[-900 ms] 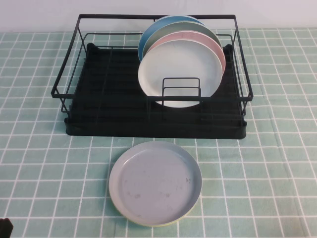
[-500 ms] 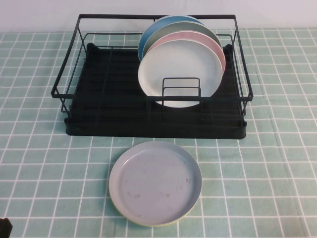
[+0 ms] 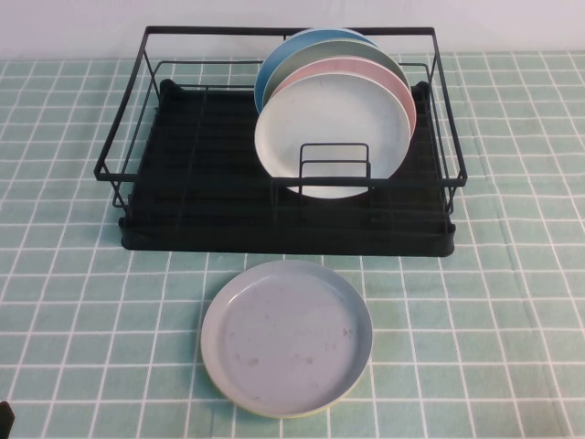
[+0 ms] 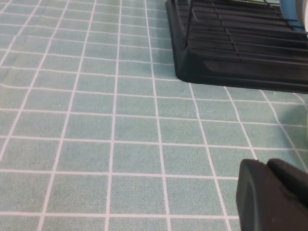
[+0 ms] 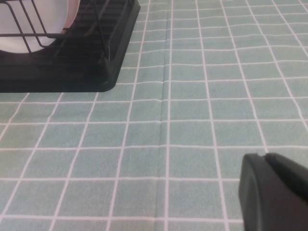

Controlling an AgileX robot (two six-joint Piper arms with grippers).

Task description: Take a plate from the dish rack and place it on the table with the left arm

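The white plate (image 3: 334, 123) stands upright at the front of a row of plates in the black wire dish rack (image 3: 183, 174). A pink plate (image 3: 352, 67) and two more stand behind it. The white plate also shows in the right wrist view (image 5: 43, 19), behind the rack's corner (image 5: 86, 62). My left gripper (image 4: 266, 164) is shut and empty, low over the mint-green gridded table (image 3: 512, 274), left of and in front of the rack (image 4: 231, 62). Only a sliver of it shows in the high view's bottom left corner (image 3: 4, 416). My right gripper (image 5: 264, 158) is shut and empty over the cloth right of the rack.
A dull grey-blue plate (image 3: 286, 337) lies flat on the table just in front of the rack's middle. The rack's left half holds no plates. Open cloth lies on both sides of the grey-blue plate.
The bit of my left gripper in the high view's bottom left corner has shrunk, sliding slightly left. Plates and rack have not moved.
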